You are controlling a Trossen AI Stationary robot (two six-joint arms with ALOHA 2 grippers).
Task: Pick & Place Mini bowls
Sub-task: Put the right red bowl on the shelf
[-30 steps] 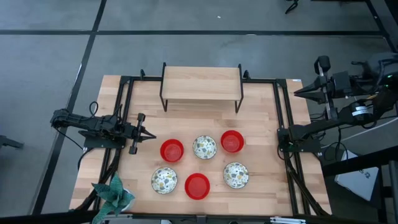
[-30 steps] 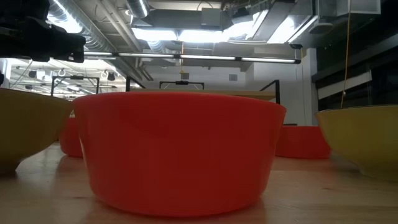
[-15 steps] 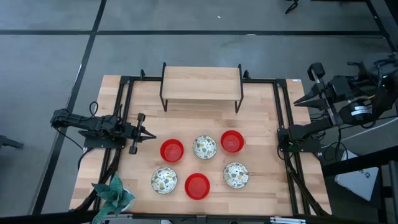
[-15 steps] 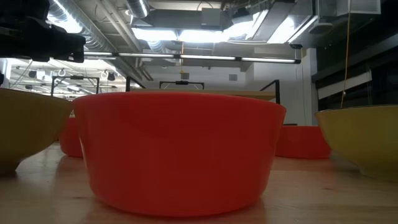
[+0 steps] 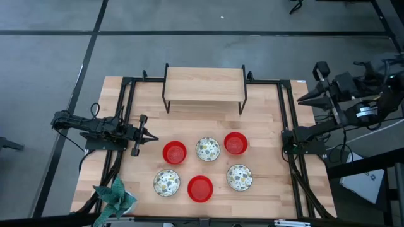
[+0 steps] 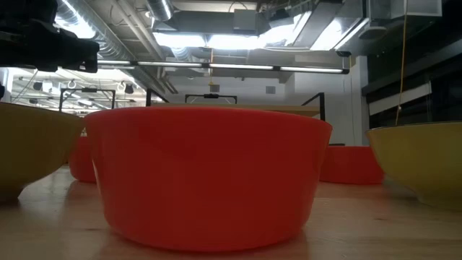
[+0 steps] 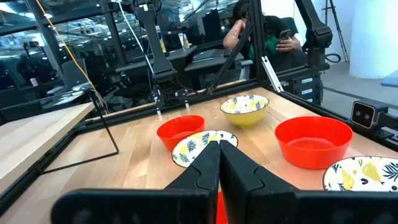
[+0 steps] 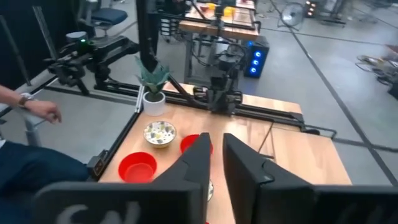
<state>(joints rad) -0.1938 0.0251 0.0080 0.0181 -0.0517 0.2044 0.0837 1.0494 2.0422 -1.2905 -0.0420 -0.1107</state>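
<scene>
Six mini bowls stand on their bases in two rows on the table. In the high view they are a red bowl [image 5: 175,152], a patterned bowl [image 5: 207,149], a red bowl [image 5: 235,143], a patterned bowl [image 5: 166,183], a red bowl [image 5: 201,188] and a patterned bowl [image 5: 240,177]. My left gripper [image 5: 153,136] hovers left of the first red bowl and points at it, shut [image 7: 217,146]. My right gripper [image 5: 299,100] is raised over the table's right edge, its fingers a narrow gap apart [image 8: 215,144]. The low view is filled by the near red bowl [image 6: 209,177].
A wooden riser shelf [image 5: 205,85] stands at the far edge. A teal leafy plant [image 5: 115,195] sits at the near left corner. Black frame rails [image 5: 287,132] run along both sides. A person's hand [image 8: 40,111] shows beyond the table, and a seated person [image 7: 249,31] farther off.
My right gripper has shifted a little above the table's right edge, its wrist turning slightly. The left arm and all the bowls have kept still.
</scene>
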